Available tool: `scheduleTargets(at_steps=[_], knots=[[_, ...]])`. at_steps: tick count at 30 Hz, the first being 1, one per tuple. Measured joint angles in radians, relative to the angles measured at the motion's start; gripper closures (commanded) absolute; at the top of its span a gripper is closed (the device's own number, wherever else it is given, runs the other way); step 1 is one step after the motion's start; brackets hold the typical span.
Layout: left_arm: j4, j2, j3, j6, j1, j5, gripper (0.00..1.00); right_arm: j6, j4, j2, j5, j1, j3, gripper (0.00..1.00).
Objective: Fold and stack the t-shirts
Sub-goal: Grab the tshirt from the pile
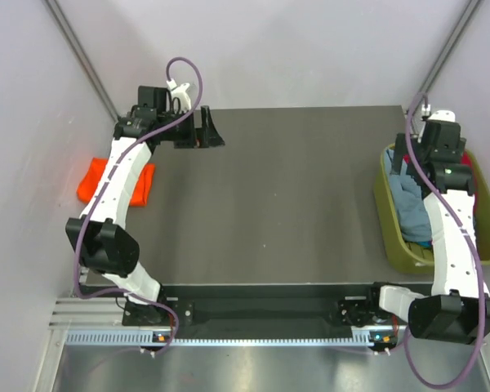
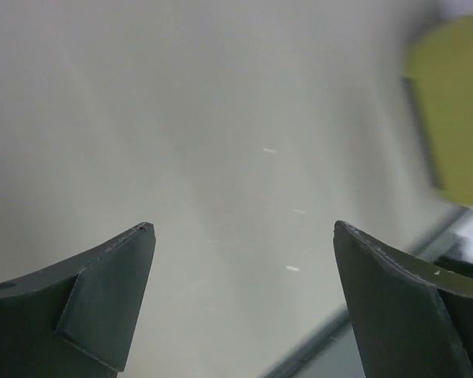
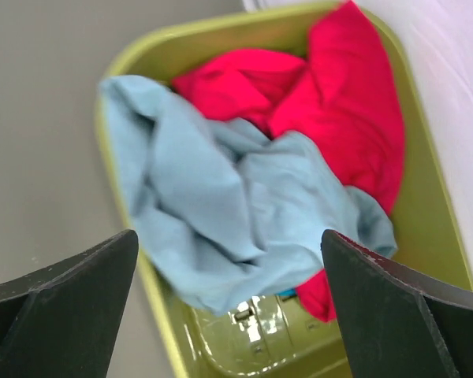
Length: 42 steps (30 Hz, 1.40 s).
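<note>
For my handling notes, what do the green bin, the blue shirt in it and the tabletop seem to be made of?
Bin: likely moulded plastic, smooth; its floor glints.
Blue shirt: soft matte cloth, crumpled in loose folds.
Tabletop: dark, flat, matte sheet; material unclear.

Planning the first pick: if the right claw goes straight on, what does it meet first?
Probably the grey-blue t-shirt in the olive bin, framed by the open right claw; depth is unclear.

Pale lilac-white walls (image 1: 269,49) enclose a dark grey table (image 1: 286,204) (metal rail (image 1: 229,336) along its near edge) under even light.
</note>
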Motion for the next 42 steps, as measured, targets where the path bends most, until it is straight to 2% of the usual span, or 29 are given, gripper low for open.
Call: scheduleTargets(at_steps=[4,7,10,11,12,16,21,27,29,30,31,33,34,35,37,42], knots=[[0.037,0.036,-0.033,-0.045,-0.001,0.141,0.01,-0.003,-0.004,0.007,-0.056,-0.064,0.009,0.00],[-0.064,0.129,0.072,0.021,-0.001,0.159,0.05,-0.036,0.034,0.014,-0.156,-0.070,0.021,0.00],[-0.129,0.227,0.209,0.088,-0.002,0.115,0.05,-0.067,0.125,0.015,-0.185,-0.069,0.021,0.00],[-0.133,0.231,0.212,0.103,-0.002,0.094,0.05,-0.077,0.154,0.018,-0.173,-0.071,0.021,0.00],[-0.150,0.230,0.212,0.121,-0.002,0.073,0.01,-0.082,0.174,0.023,-0.156,-0.074,0.022,0.00],[-0.193,0.220,0.224,0.192,-0.001,0.018,0.01,-0.107,0.202,0.045,-0.105,-0.130,0.020,0.00],[-0.217,0.221,0.249,0.235,-0.002,0.031,0.09,-0.131,0.229,-0.005,-0.088,-0.217,-0.152,0.00],[-0.224,0.255,0.273,0.237,-0.002,0.026,0.08,-0.130,0.200,-0.019,-0.126,-0.297,-0.344,0.02],[-0.224,0.266,0.278,0.235,-0.003,0.023,0.08,-0.120,0.198,-0.008,-0.146,-0.336,-0.367,0.07],[-0.224,0.272,0.280,0.234,-0.004,0.020,0.09,-0.113,0.198,0.006,-0.160,-0.355,-0.369,0.10],[-0.223,0.276,0.282,0.234,-0.005,0.016,0.09,-0.104,0.200,0.027,-0.171,-0.371,-0.369,0.29],[-0.224,0.283,0.282,0.234,-0.008,0.008,0.09,-0.094,0.199,0.079,-0.203,-0.394,-0.367,0.54],[-0.224,0.285,0.282,0.234,-0.010,0.001,0.09,-0.086,0.199,0.111,-0.224,-0.404,-0.365,0.77],[-0.224,0.287,0.282,0.234,-0.012,-0.004,0.09,-0.084,0.197,0.135,-0.244,-0.409,-0.364,0.86],[-0.223,0.291,0.282,0.234,-0.016,-0.011,0.09,-0.068,0.173,0.163,-0.297,-0.415,-0.352,0.98],[-0.223,0.298,0.282,0.239,-0.027,-0.037,0.09,-0.049,0.133,0.103,-0.426,-0.418,-0.214,1.00]])
